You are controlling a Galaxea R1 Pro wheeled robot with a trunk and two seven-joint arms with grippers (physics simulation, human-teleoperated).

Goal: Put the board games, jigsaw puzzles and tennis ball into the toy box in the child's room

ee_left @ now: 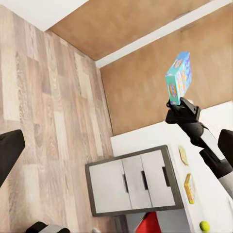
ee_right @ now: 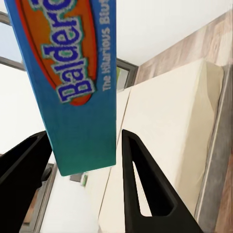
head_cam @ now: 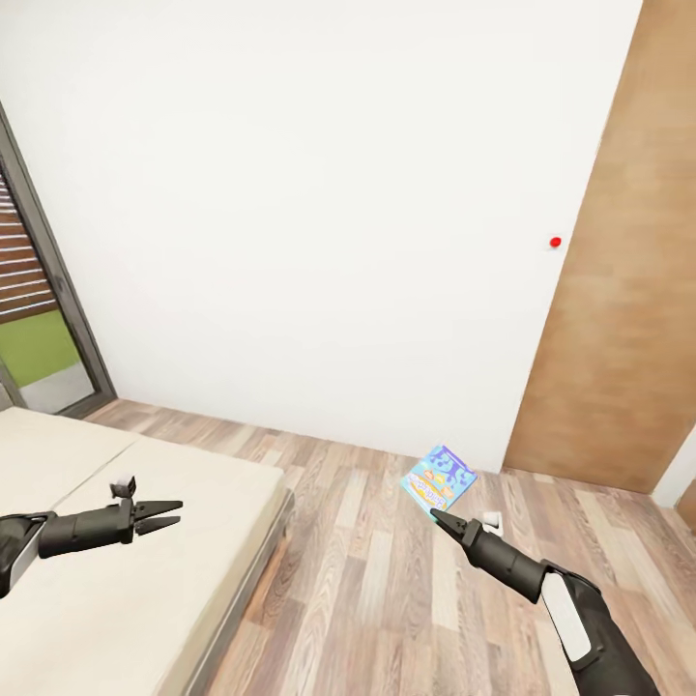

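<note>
One board game, the blue one, sits clamped upright in my right hand over the floor; my left hand hangs parted and empty above the bed.

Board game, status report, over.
Right gripper shut on blue board game, held over floor. Left gripper open, empty, above bed. Nothing in the way.

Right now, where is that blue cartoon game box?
The blue board game is held up off the wood floor by the right gripper, right of the bed in the head view, in front of the white wall near the wooden door.
</note>
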